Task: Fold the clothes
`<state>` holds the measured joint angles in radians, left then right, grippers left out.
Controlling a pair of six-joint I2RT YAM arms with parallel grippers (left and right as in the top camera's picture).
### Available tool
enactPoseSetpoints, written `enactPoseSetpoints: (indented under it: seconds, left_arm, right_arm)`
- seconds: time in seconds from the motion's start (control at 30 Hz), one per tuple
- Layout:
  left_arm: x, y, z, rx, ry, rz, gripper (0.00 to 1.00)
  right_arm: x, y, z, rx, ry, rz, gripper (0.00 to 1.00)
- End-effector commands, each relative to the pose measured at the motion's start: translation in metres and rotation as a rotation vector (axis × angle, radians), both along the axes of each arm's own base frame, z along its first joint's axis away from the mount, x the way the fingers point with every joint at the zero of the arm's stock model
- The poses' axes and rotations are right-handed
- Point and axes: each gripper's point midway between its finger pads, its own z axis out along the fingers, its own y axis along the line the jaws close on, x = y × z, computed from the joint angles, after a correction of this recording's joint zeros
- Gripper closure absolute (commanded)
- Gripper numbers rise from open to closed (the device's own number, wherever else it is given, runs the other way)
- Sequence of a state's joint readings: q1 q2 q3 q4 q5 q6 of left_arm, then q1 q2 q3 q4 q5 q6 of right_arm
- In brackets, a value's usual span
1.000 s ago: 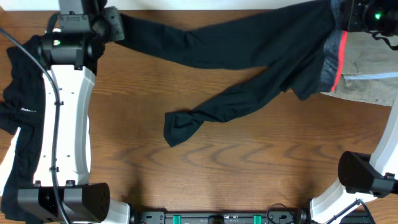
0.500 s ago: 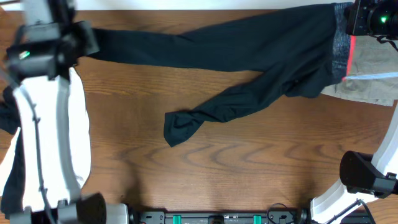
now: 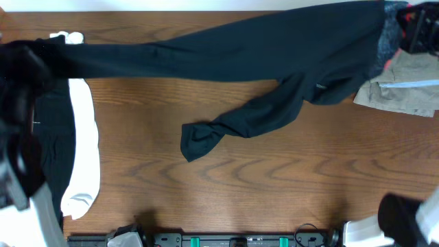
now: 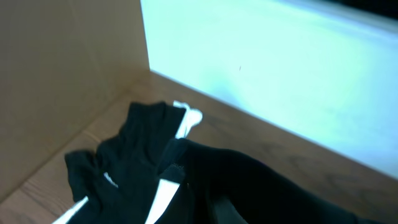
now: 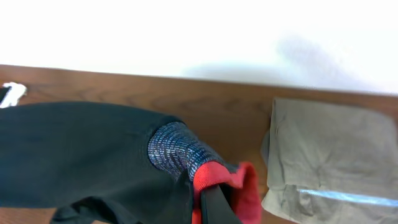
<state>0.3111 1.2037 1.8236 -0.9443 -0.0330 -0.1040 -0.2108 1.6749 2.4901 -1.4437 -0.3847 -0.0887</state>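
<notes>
Black leggings [image 3: 274, 48] hang stretched across the far side of the table. One leg runs left to my left gripper [image 3: 31, 62], which is blurred and shut on the leg's end. The other leg [image 3: 226, 127] lies slack on the wood, its cuff bunched. My right gripper [image 3: 417, 31] is shut on the waistband, whose red lining shows. In the right wrist view the grey patterned waistband [image 5: 177, 149] and red lining [image 5: 227, 180] wrap my finger [image 5: 214, 205]. In the left wrist view the black leg [image 4: 261, 186] runs from my jaws [image 4: 221, 211].
A folded khaki garment [image 3: 405, 89] lies at the far right, also in the right wrist view [image 5: 329, 155]. A black garment with white stripes [image 3: 75, 137] lies at the left edge, seen too in the left wrist view [image 4: 124, 168] beside a cardboard wall [image 4: 62, 74].
My left gripper has swung left with the leg end, pulling that leg straighter and longer. My right gripper has shifted slightly right with the waistband. The slack leg has not moved.
</notes>
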Motion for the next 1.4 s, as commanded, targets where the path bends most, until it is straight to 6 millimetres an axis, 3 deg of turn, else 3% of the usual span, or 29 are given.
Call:
enactPoseSetpoints:
  seconds: [0.0, 0.23, 0.4, 0.63, 0.93, 1.17, 1.37]
  left_arm:
    - [-0.034, -0.003, 0.028, 0.039, -0.088, 0.031, 0.94]
    - [-0.092, 0.002, 0.059, 0.105, -0.202, 0.149, 0.94]
    - [-0.08, 0.007, 0.048, 0.082, -0.161, 0.153, 0.94]
    - [-0.016, 0.032, -0.013, -0.015, 0.053, 0.162, 0.94]
    - [0.09, 0.051, -0.139, -0.195, 0.353, 0.072, 0.94]
    - [0.159, 0.05, -0.235, -0.301, 0.474, -0.022, 0.94]
    - [0.203, 0.034, -0.292, -0.297, 0.511, -0.077, 0.94]
  right_arm:
    - [-0.05, 0.009, 0.044, -0.037, -0.136, 0.005, 0.99]
    - [-0.105, 0.0, 0.074, -0.104, -0.238, -0.119, 0.99]
    - [-0.097, -0.005, 0.059, -0.095, -0.172, -0.139, 0.99]
    - [-0.027, -0.012, 0.001, -0.027, 0.034, -0.089, 0.99]
    - [0.082, -0.022, -0.111, 0.064, 0.282, -0.01, 0.99]
    - [0.153, -0.026, -0.205, 0.114, 0.386, 0.027, 0.99]
    - [0.19, -0.02, -0.274, 0.127, 0.441, 0.048, 0.99]
